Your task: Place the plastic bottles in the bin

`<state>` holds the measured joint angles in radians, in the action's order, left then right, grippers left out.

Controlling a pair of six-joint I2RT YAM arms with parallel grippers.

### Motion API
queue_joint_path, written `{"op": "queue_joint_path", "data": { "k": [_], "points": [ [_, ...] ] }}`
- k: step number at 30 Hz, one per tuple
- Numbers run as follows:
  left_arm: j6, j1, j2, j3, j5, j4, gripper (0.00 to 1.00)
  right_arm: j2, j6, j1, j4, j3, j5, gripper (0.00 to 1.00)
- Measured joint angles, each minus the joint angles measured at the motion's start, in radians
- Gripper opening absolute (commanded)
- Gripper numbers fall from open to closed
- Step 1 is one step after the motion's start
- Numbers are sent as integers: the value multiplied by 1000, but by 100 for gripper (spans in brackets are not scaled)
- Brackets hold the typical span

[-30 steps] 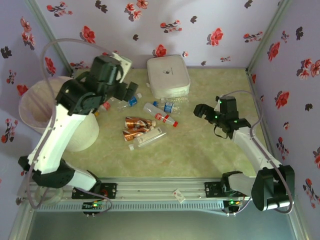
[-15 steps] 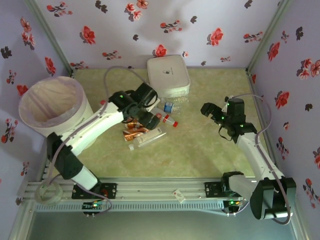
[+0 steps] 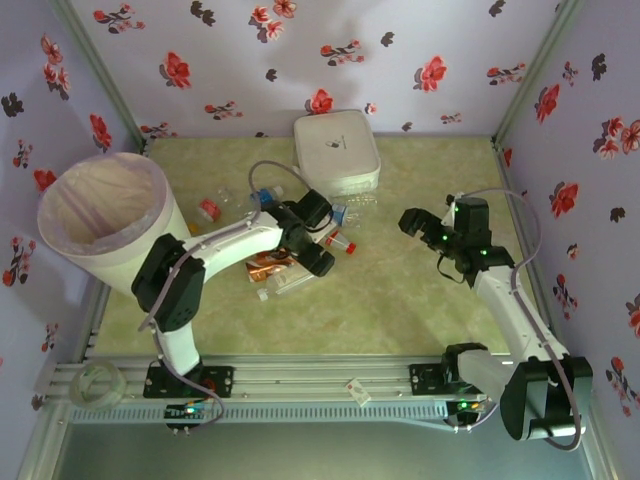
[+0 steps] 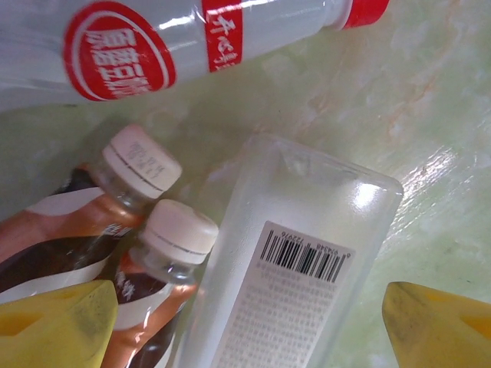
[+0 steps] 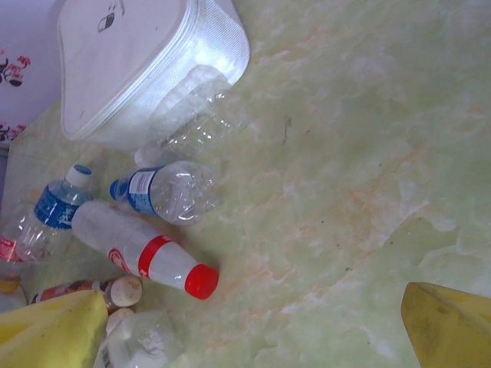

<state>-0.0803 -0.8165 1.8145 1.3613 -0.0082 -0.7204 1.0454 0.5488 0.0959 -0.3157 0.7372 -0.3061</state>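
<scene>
Both wide open, empty — left gripper (image 4: 245,326), right gripper (image 5: 253,326) — plastic bottles (image 3: 268,265) half-hidden beneath left.

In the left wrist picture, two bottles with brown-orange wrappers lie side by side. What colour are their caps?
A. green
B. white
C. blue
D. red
B: both brown-orange wrapped bottles carry white caps; the red cap belongs to the clear bottle with the red label lying above them.
</scene>
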Motion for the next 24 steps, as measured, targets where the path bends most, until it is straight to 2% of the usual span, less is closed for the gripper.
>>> {"op": "queue_joint_path", "data": {
  "k": [6, 14, 18, 24],
  "points": [
    [-15, -1, 5, -25, 28, 11, 89, 21, -49, 0, -53, 39, -43, 99],
    [-19, -8, 16, -56, 36, 29, 83, 41, -72, 0, -65, 48, -61, 99],
    [-21, -12, 53, -56, 36, 33, 77, 42, -80, 0, -76, 48, -61, 99],
    [-22, -37, 126, -44, 35, 32, 76, 42, -96, 0, -80, 48, -61, 99]
  ]
}}
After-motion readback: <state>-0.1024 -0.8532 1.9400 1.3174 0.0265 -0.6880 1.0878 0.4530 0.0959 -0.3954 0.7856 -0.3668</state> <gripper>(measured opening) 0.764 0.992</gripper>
